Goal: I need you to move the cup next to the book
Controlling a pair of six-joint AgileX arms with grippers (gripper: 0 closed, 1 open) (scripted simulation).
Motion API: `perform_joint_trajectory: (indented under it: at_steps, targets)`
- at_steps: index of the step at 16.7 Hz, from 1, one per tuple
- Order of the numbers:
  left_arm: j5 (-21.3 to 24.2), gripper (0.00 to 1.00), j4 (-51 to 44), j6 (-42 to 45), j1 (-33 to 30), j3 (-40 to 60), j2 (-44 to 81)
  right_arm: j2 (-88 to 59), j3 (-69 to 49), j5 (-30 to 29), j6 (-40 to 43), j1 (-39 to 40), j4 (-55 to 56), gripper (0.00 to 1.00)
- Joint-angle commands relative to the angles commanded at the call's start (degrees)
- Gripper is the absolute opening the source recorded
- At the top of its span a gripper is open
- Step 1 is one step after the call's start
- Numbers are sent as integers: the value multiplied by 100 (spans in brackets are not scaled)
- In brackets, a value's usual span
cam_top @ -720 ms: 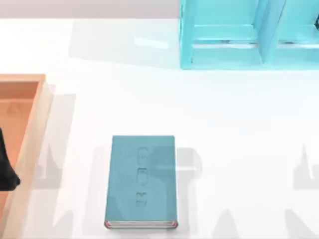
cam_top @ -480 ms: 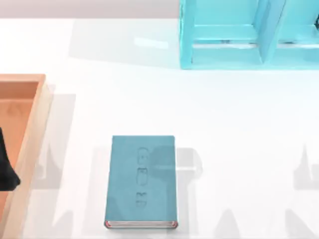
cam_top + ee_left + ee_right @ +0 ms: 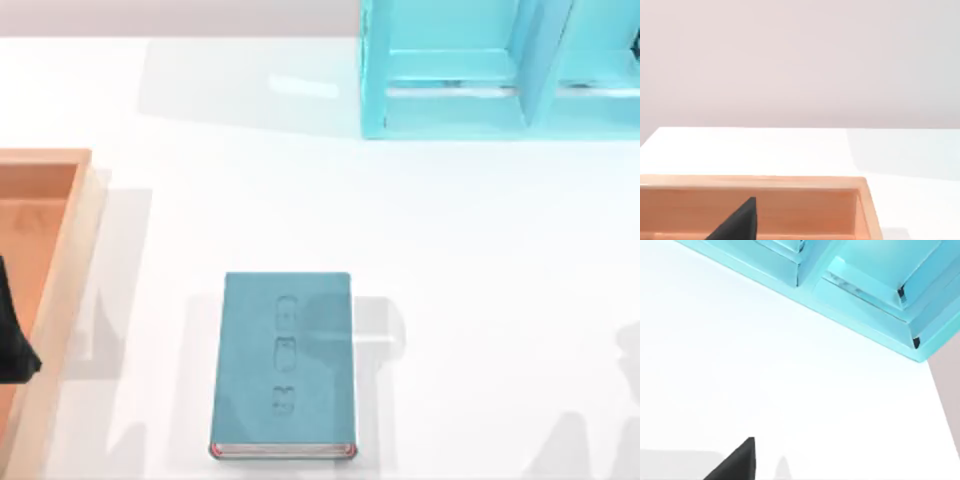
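Teal-blue rectangular hardcover book point(image 3: 284, 365) lies flat at your tabletop's point(image 3: 480, 300) six o'clock; left gripper point(image 3: 14, 345) sits at nine, over the wooden tray point(image 3: 60, 290), fingers' state untellable.

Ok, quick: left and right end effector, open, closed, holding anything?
Left end effector: over the wooden tray at the table's left; state cannot be told.
Right end effector: near the shelf unit; state cannot be told.

The rectangular teal-blue hardcover book point(image 3: 285, 365) lies flat on the white counter point(image 3: 480, 300), near its front edge and left of centre. The open wooden tray point(image 3: 62, 290) sits at the counter's left edge, well apart from the book. The light-blue shelf unit point(image 3: 500, 70) stands at the back right.
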State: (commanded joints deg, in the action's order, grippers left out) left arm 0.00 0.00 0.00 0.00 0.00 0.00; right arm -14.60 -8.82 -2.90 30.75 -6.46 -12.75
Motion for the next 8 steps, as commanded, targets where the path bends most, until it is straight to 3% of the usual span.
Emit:
perform_joint_trajectory:
  at_steps: [8]
  targets:
    - [0,100,0,0,0,0,0,-2661,-1203,-673,4953,-1595,-2501,100]
